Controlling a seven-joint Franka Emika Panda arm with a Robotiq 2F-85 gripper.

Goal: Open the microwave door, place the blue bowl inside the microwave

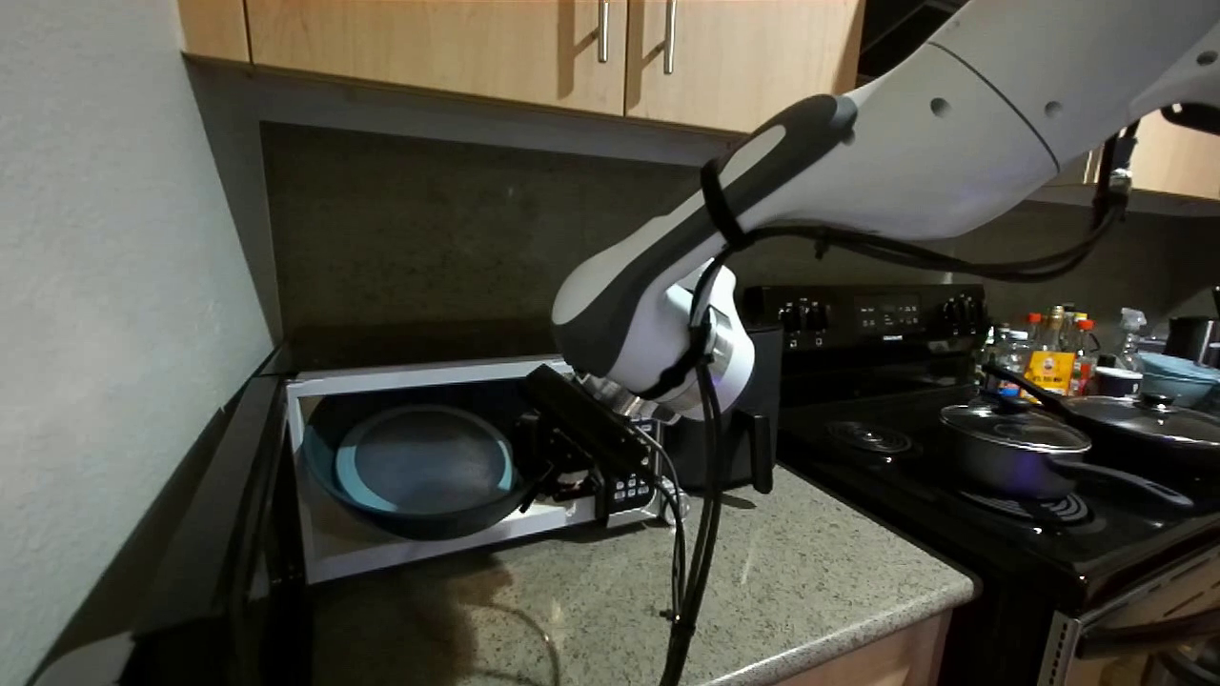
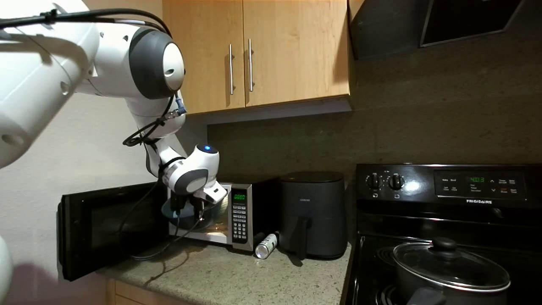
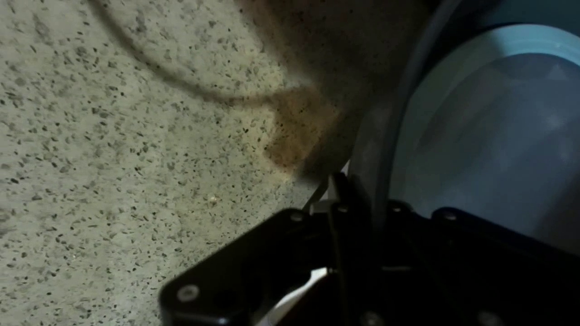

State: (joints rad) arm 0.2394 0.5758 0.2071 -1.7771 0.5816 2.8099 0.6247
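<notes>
1. gripper (image 3: pixel 366 200) pinching the blue bowl (image 1: pixel 426 465) by its rim.
2. blue bowl at the microwave (image 2: pixel 239 220) mouth — how far in, hard to tell.
3. likely light, stiff, slick — thin rim best to grasp.

The wrist view crops the bowl (image 3: pixel 489 136) at three o'clock and blurs the gripper (image 3: pixel 364 197) at five; in an exterior view, the door (image 1: pixel 229 514) is cut off toward seven.

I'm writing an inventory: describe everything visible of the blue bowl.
The bowl is wide, round and dark blue, with a paler band inside around a grey-blue bottom. Its material is unclear. It looks tilted, at the mouth of the open microwave; how far in is unclear. The gripper is shut on its rim.
</notes>
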